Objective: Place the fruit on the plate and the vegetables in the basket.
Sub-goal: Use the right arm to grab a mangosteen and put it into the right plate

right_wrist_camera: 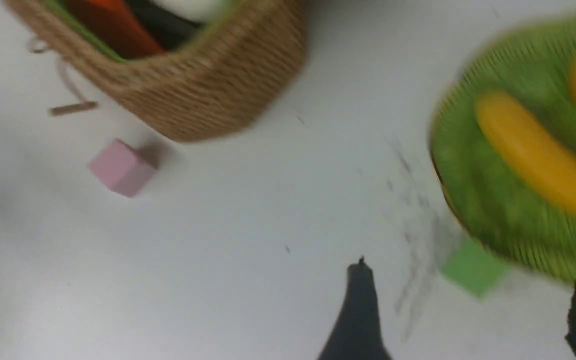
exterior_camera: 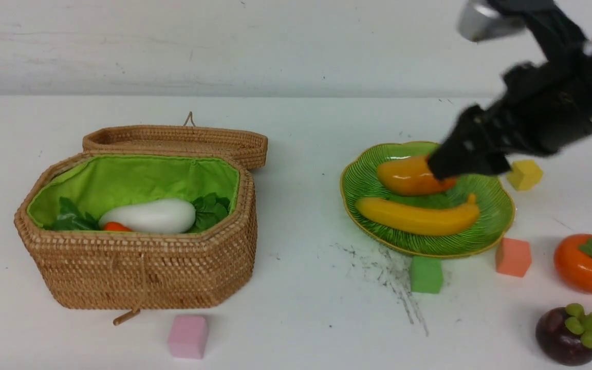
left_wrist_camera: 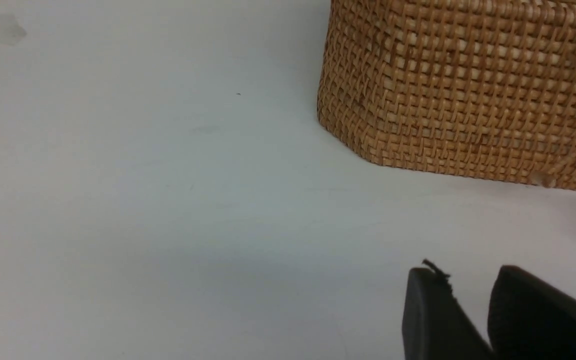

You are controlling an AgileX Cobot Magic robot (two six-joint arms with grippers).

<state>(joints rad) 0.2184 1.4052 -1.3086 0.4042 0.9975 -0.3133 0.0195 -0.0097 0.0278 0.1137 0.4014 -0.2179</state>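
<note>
Basket (exterior_camera: 142,267) stands left, lid back, holding white radish (exterior_camera: 149,216) and carrot (exterior_camera: 116,226). Plate (exterior_camera: 491,226) on the right carries banana (exterior_camera: 419,217) and mango (exterior_camera: 406,177). Persimmon (exterior_camera: 589,263) and mangosteen (exterior_camera: 568,334) lie near right on the table (exterior_camera: 301,308). Right gripper (right_wrist_camera: 468,310), jaws wide and empty, hangs above the plate. Left gripper (left_wrist_camera: 473,300), jaws narrow, holds nothing.
</note>
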